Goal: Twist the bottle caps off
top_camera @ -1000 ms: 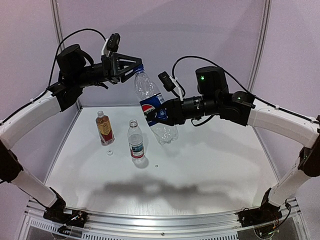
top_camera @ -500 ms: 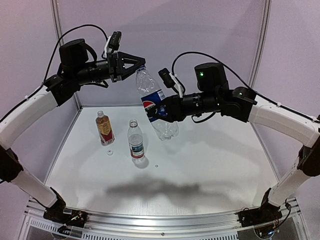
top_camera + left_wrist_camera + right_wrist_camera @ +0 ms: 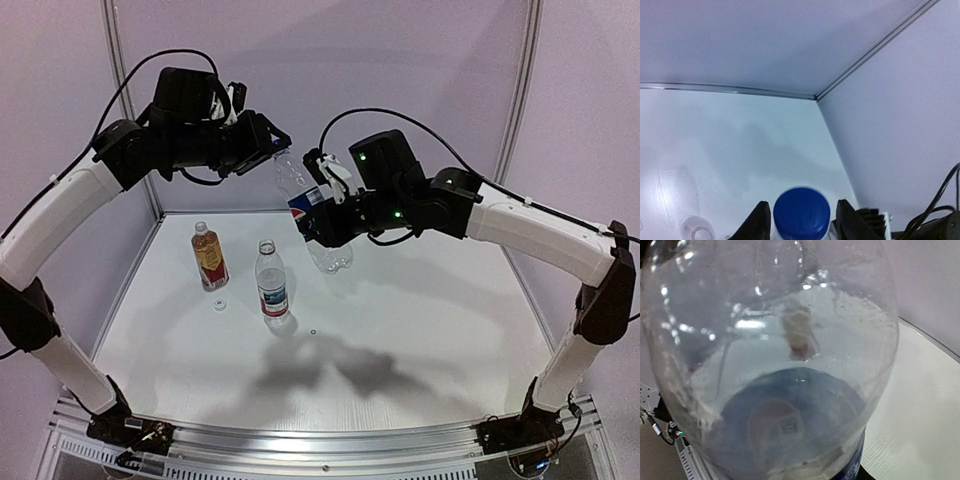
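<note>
Blue cap narrowly inside left gripper

blue cap, blue-label bottle, amber bottle

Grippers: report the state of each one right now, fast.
Left gripper: slightly open around the blue cap atop the blue-label bottle.
Right gripper: closed around that bottle's body, holding it in the air.
</note>
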`<state>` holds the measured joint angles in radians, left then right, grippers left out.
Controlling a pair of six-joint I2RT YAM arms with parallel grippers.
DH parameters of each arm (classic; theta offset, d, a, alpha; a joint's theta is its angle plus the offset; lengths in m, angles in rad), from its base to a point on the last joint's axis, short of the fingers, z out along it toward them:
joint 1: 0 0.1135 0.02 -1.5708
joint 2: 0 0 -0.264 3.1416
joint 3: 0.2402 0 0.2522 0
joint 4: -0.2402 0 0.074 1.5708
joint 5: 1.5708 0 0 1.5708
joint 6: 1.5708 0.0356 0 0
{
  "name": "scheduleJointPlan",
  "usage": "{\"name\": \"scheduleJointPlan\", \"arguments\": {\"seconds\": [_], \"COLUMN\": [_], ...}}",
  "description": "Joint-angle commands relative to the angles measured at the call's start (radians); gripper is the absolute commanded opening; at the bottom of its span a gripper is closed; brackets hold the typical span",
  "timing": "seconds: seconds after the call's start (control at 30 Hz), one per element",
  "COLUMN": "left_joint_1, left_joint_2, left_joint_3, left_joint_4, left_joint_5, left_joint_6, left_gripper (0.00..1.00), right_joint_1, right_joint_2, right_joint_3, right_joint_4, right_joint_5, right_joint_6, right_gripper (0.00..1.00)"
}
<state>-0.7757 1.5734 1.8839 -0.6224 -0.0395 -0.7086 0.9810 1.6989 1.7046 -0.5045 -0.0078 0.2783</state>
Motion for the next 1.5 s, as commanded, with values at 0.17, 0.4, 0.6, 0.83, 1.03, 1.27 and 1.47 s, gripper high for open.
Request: {"name": "scheduleJointPlan", "arguments": {"seconds": [0.17,0.4,0.6,0.83,1.03,1.27,1.47], "left_joint_1": [-0.004,0.188,0.275,0.269,0.257,0.231,0.216], "left_joint_2": [-0.031,-0.201,-0.251,-0.208,-0.162,-0.132,-0.122], "left_joint_3": [0.001,-0.225,-0.332,-0.348,-0.324,-0.29,-0.287], "left_joint_4": [-0.007,0.274,0.484,0.652,0.651,0.641,0.634], "left_joint_5": [0.032,0.426,0.834,0.876,0.899,0.9,0.888], "left_joint_6": [0.089,0.133,0.178,0.081,0.066,0.079,0.082], "left_gripper": [0.82,0.94,0.91,0.81,0.76,0.61,0.28], "right_joint_1": [0.002,0.003,0.001,0.002,0.001,0.002,0.002], "right_joint_2": [-0.027,-0.106,-0.163,-0.124,-0.103,-0.097,-0.095], "right_joint_3": [-0.031,-0.118,-0.174,-0.152,-0.124,-0.117,-0.113], "right_joint_4": [-0.016,0.065,0.22,0.287,0.296,0.281,0.273], "right_joint_5": [0.133,0.058,-0.232,-0.443,-0.473,-0.482,-0.482], "right_joint_6": [-0.009,-0.004,0.015,0.086,0.113,0.113,0.116], "right_gripper": [0.36,0.36,0.38,0.38,0.38,0.37,0.37]}}
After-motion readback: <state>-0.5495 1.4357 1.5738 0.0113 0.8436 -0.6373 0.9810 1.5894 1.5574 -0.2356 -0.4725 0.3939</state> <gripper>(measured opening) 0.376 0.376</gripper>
